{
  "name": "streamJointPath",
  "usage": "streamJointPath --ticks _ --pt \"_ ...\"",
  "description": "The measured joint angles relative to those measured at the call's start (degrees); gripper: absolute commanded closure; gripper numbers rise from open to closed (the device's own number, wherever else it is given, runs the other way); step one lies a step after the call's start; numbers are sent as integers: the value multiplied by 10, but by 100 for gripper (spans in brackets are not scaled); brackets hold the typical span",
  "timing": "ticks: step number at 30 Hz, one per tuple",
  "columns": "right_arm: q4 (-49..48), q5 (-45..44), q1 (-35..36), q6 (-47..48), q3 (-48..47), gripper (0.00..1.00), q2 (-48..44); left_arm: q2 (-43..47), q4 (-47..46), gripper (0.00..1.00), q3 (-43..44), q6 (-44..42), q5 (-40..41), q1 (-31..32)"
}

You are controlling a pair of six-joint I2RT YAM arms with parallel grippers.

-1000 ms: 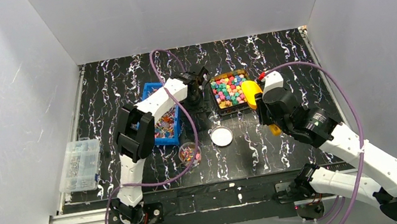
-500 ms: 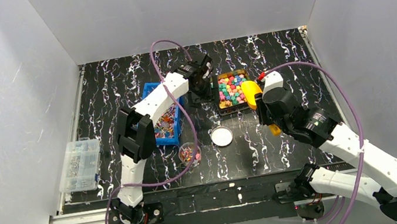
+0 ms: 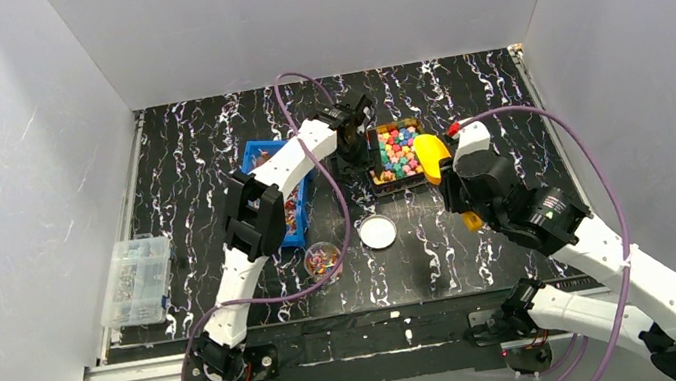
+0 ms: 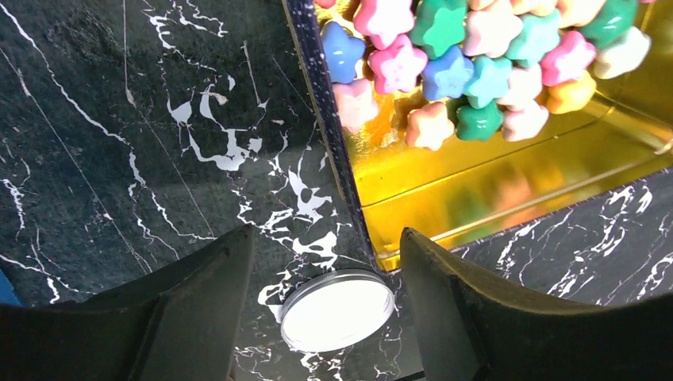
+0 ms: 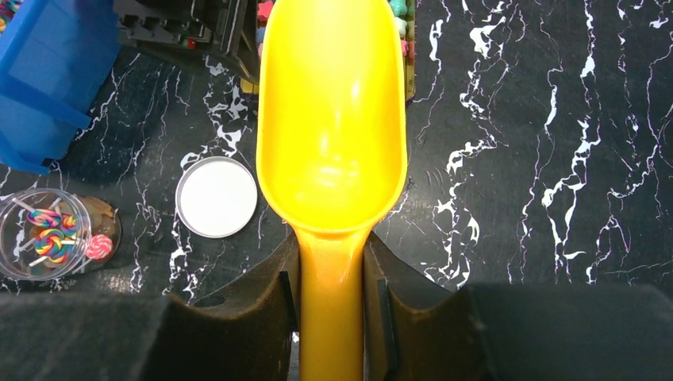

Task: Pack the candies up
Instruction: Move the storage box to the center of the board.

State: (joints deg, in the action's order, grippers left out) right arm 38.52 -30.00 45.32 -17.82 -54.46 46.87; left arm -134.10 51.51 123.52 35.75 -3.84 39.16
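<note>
Left claw [image 4: 325, 246]: hanging wide open at the left wall of the tray [image 4: 492, 175], gripping nothing, one finger showing on each side of that wall in the wrist view; touching or not, cannot tell.
Right claw [image 5: 331, 262]: clamping the handle of a yellow scoop [image 5: 332, 119], fingers pressing on both sides of it.
Scoop: held up empty, bowl pointing far, reaching over the tray's near right corner.
Star candies [image 4: 444, 71]: sitting heaped in the gold-lined tray at the far middle of the table [image 3: 482, 98], crowding its far part and leaving bare gold floor nearer.
Wrapped candies [image 3: 293, 200]: lying in the blue bin [image 3: 259, 152] left of the tray, mostly hidden under the left arm.
Jar [image 5: 40, 234]: standing open near the bin's near end, holding swirled sweets on sticks.
White lid [image 5: 217, 197]: lying flat just right of the jar, near side of the tray.
Clear organiser box [image 3: 135, 279]: sitting at the table's left edge, well apart from everything else.
</note>
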Motion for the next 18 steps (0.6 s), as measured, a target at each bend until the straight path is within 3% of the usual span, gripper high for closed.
streamJointPath --ticks 18 --pt "5 24 0 8 0 99 1 -34 -1 79 20 11 7 2"
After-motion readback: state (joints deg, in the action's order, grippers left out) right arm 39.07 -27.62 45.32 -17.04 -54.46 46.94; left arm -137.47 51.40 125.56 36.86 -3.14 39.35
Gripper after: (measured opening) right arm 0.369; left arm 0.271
